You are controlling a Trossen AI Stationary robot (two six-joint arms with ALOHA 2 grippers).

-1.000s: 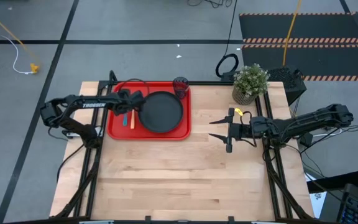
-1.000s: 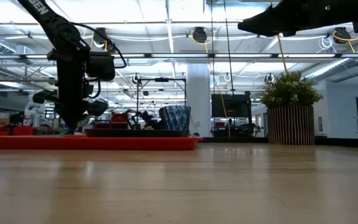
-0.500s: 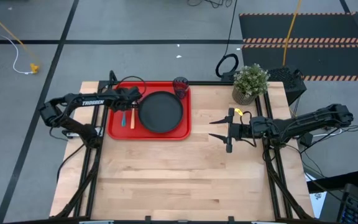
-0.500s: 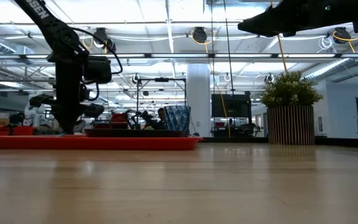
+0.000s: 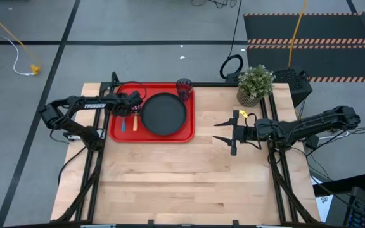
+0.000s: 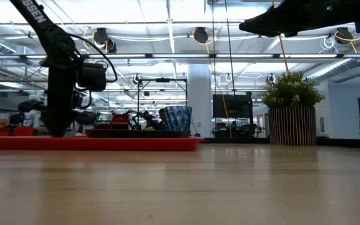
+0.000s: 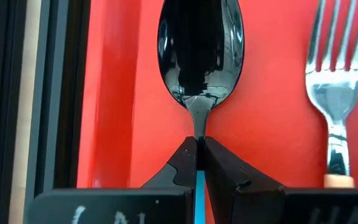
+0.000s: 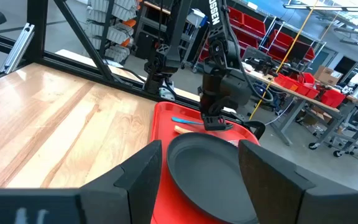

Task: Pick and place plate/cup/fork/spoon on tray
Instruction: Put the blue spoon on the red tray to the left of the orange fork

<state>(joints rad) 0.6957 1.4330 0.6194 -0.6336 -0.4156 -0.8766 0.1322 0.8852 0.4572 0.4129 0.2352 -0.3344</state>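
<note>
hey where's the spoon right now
The spoon lies on the red tray near its left edge, beside the fork, with the left gripper shut on its blue handle.

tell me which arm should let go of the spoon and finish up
Left. The left gripper is shut on the spoon, which lies on the tray beside the fork. The right gripper waits open over bare table, far from the tray.

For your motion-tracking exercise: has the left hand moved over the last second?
Yes. In the high view the left hand, shut on the spoon, has drawn away from the plate toward the tray's left edge.
</note>
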